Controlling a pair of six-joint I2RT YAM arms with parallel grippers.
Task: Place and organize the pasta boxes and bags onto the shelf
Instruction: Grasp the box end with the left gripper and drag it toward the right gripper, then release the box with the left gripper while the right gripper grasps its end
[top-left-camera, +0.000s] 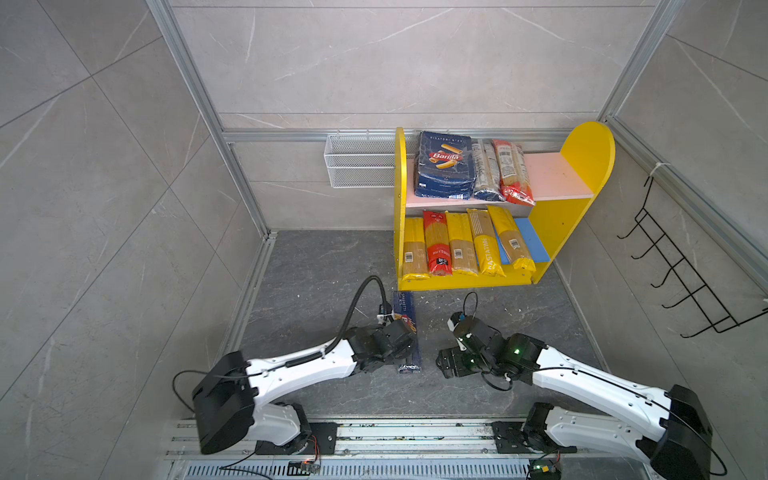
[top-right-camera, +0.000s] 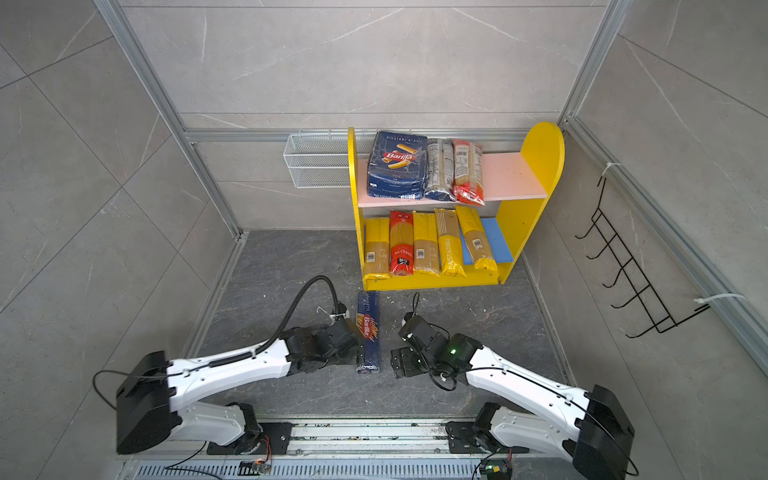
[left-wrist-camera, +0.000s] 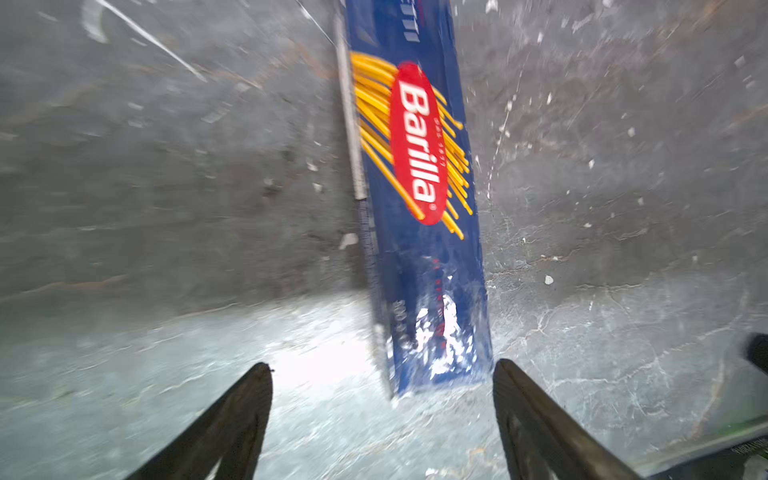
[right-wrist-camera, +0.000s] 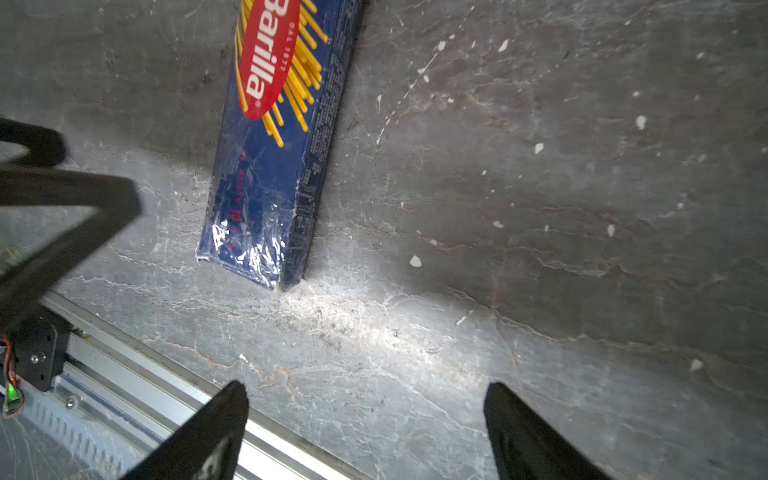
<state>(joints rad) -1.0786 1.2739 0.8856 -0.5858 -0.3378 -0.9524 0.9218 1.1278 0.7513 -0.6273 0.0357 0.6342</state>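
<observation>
left tool (left-wrist-camera: 382, 365): spread, gripping nothing; spaghetti box (left-wrist-camera: 415, 166): flat on desk (right-wrist-camera: 540, 249), near end between its fingertips (left-wrist-camera: 517, 388); right tool (right-wrist-camera: 365, 386): spread, beside box

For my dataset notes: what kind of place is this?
Probably a robot test cell staged as a pantry: an aluminium frame, two robot arms on a rail, a small shelf stocked with pasta bags.

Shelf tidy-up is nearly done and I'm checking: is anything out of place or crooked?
Yes. The spaghetti box lies on the floor before the shelf, not on it. The rightmost yellow bag on the lower board lies slanted.
</observation>
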